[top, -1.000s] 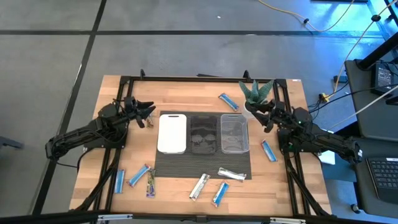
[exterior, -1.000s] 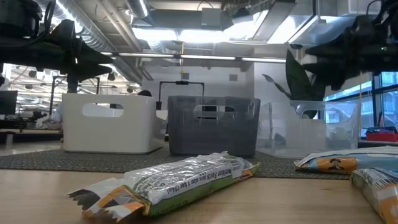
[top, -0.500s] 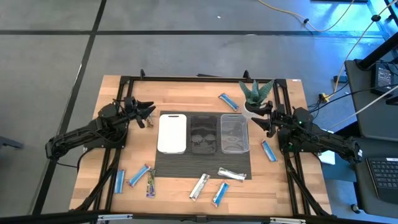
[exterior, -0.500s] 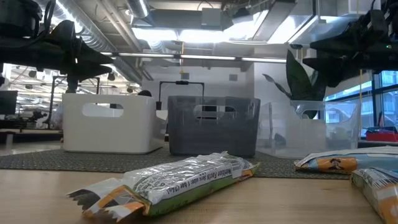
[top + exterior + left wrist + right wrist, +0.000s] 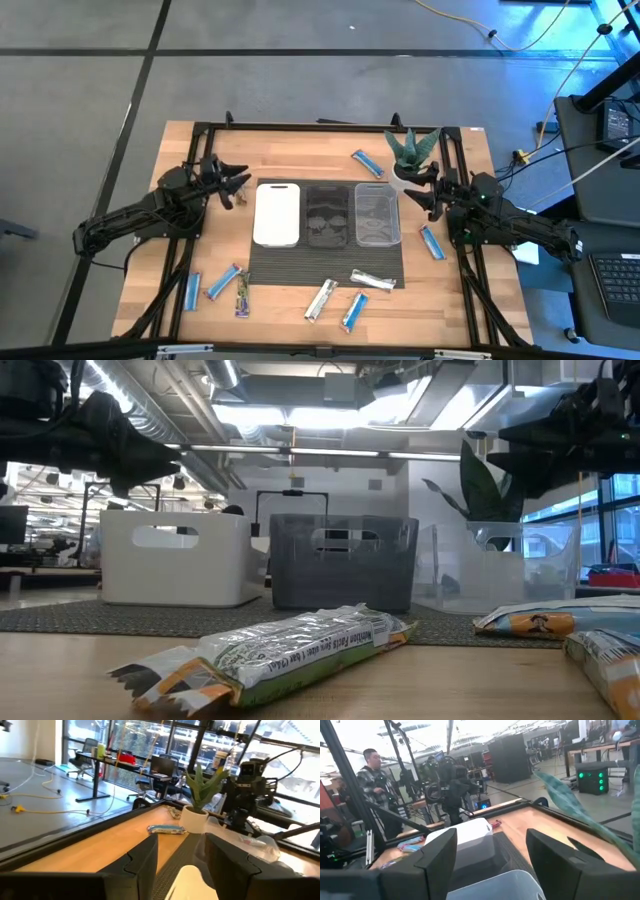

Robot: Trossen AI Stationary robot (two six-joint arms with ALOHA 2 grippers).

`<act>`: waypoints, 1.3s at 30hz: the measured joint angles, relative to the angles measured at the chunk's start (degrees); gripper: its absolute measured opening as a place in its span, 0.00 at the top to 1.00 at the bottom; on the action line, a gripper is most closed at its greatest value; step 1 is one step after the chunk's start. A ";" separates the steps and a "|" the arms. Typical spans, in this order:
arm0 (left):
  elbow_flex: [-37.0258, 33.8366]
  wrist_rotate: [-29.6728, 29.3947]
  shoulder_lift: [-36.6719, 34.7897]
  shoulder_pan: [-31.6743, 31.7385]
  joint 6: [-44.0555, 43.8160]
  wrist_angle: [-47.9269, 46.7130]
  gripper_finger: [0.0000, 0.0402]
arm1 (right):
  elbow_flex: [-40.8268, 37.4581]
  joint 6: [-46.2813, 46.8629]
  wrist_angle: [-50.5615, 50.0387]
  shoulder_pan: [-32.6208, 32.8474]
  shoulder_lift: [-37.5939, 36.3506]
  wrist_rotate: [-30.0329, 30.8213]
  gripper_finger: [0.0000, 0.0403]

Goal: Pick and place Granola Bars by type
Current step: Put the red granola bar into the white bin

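Several granola bars lie flat on the wooden table. Blue ones are at the far side [image 5: 367,163], the right [image 5: 431,241], the near left [image 5: 192,291] and the near middle [image 5: 353,311]. A purple multicolour one [image 5: 242,297] and two silver ones [image 5: 320,299] [image 5: 372,281] lie near the front. My left gripper [image 5: 238,183] hovers open, level, left of the white tray [image 5: 277,213]. My right gripper [image 5: 410,195] hovers open, level, right of the clear tray [image 5: 377,213]. Neither has anything between its fingers [image 5: 145,865] [image 5: 440,855].
A black tray [image 5: 327,214] stands between the white and clear ones, all three on a dark mat [image 5: 325,262]. A potted plant [image 5: 410,150] stands at the far right, close to my right gripper. A black frame [image 5: 320,127] borders the table. A person [image 5: 370,775] stands in the room beyond.
Both grippers have stayed in place and open. My right gripper has turned a little at the wrist, its fingers swinging slightly toward the clear tray. My left gripper has rolled a little about its own line. No bar has moved.
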 joint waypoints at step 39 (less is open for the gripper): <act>29.14 -29.57 54.99 0.77 -36.21 -39.45 0.88 | 0.01 -6.85 -1.43 0.00 -0.02 8.14 0.40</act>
